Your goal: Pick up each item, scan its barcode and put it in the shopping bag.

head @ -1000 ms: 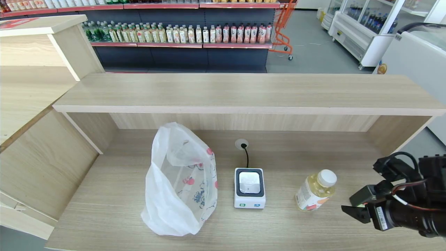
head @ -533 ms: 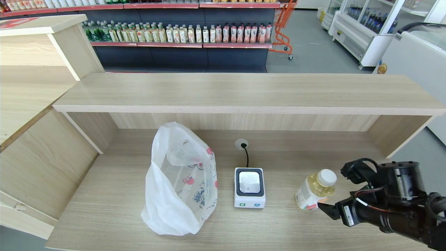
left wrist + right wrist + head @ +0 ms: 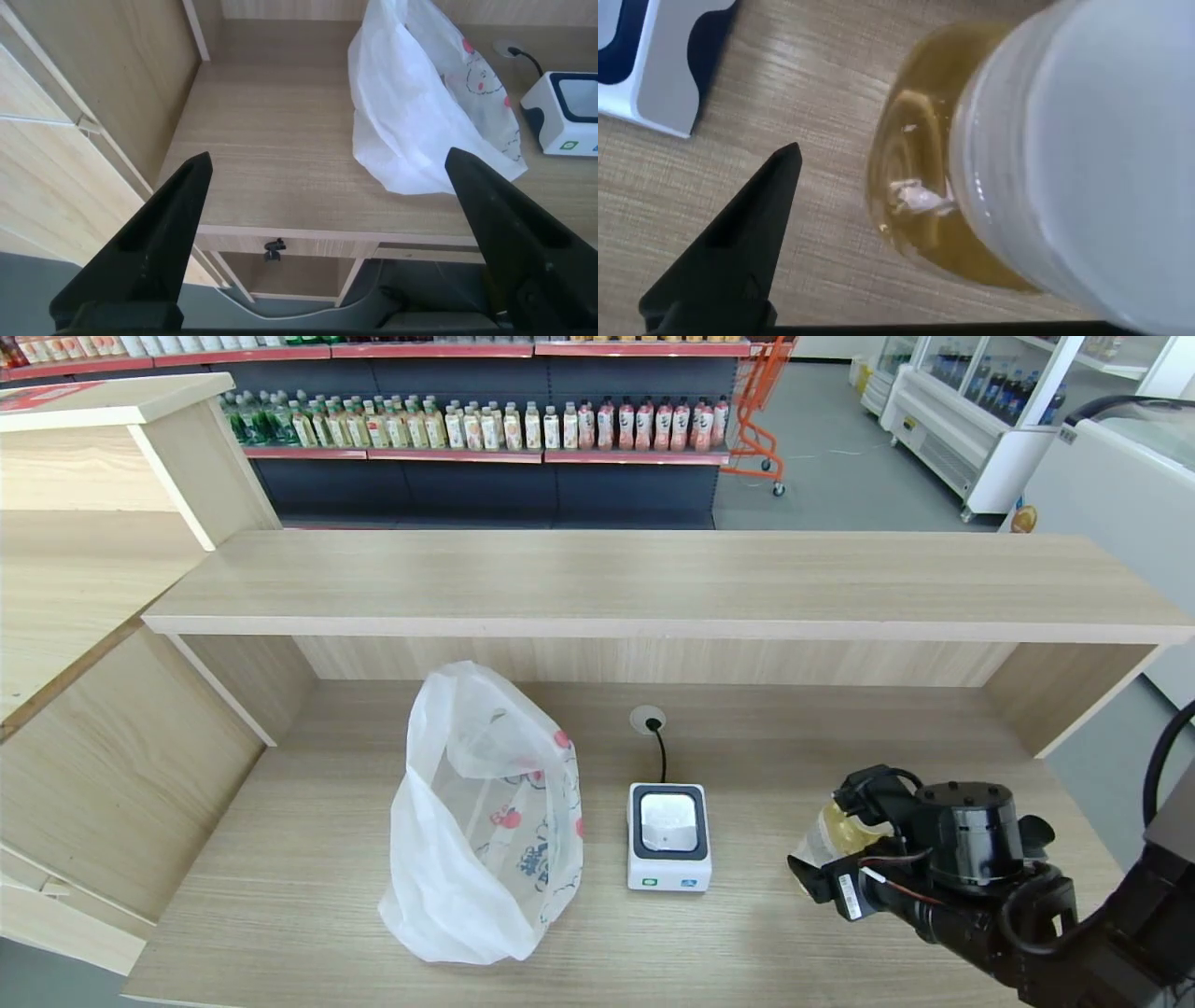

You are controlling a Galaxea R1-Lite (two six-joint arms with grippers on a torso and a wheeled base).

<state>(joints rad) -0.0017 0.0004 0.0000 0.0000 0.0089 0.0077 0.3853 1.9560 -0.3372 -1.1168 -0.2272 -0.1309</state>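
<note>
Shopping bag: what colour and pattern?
The shopping bag is translucent white with red and blue prints; head view.

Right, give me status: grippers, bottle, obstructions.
Right gripper open, straddling the bottle, not closed. Left gripper open, holding nothing. Bottle upright on counter. Scanner and bag stand clear.

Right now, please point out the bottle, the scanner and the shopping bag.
bottle (image 3: 820, 838): head view, on its labelled side.
scanner (image 3: 668, 823): head view, on its glass window.
shopping bag (image 3: 467, 887): head view, on its front wall.
</note>
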